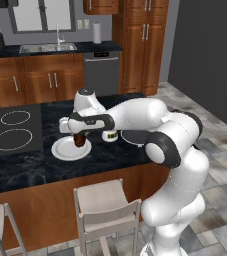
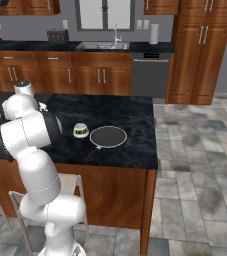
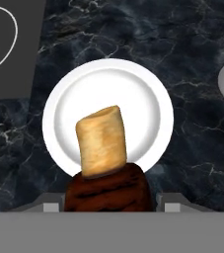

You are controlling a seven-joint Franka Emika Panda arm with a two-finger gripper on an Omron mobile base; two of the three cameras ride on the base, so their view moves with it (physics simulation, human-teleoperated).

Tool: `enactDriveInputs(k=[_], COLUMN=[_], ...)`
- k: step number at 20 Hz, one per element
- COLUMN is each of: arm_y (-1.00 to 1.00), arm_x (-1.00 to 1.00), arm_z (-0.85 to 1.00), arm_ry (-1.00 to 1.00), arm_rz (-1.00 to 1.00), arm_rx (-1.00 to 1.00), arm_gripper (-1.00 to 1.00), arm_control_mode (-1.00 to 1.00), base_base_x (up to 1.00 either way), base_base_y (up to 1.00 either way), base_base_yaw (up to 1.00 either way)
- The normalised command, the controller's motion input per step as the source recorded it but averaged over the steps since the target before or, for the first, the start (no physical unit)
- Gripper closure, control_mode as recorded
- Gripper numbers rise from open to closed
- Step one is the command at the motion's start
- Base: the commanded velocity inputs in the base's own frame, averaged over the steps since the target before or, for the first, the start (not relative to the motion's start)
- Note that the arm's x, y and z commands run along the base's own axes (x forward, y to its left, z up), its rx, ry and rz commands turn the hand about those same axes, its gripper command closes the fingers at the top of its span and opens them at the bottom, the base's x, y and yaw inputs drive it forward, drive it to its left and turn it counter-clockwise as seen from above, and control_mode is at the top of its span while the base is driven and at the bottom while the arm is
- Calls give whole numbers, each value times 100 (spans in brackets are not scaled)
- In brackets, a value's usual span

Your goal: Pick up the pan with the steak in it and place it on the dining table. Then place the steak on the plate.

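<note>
Above plate (image 3: 153, 99), steak (image 3: 108, 190) in tool (image 1: 79, 141)

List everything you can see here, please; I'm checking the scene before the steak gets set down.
steak: one, reddish-brown, held in the hand above the plate's near edge
tan lump: one, part of the held steak, above the plate
plate: one, white, on the table left of the pan
pan: one, dark with pale rim, empty, on the table
small bowl: one, white, beside the pan
table: one, black veined top, wood sides
burner rings: two, white outlines, table's left end
stools: two, pale, in front of the table
sink: one, steel, back counter
hand: one, dark fingers, shut on the steak
</note>
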Motion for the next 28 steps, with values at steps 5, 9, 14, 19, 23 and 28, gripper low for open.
enactDriveInputs(k=[5,9,14,19,23,28], arm_y=[0,0,2,9,4,19], arm_x=[14,28,24,5,4,13], arm_z=[-1,-7,-19,-6,-6,-34], arm_ry=[0,0,0,1,0,2], arm_rz=[-1,-1,-1,0,0,-1], arm_rx=[0,0,0,0,-1,-6], arm_gripper=[100,100,100,100,100,100], arm_control_mode=[-100,-100,-100,-100,-100,-100], base_base_x=[0,0,0,0,0,0], base_base_y=[0,0,0,0,0,0], base_base_yaw=[0,0,0,0,0,0])
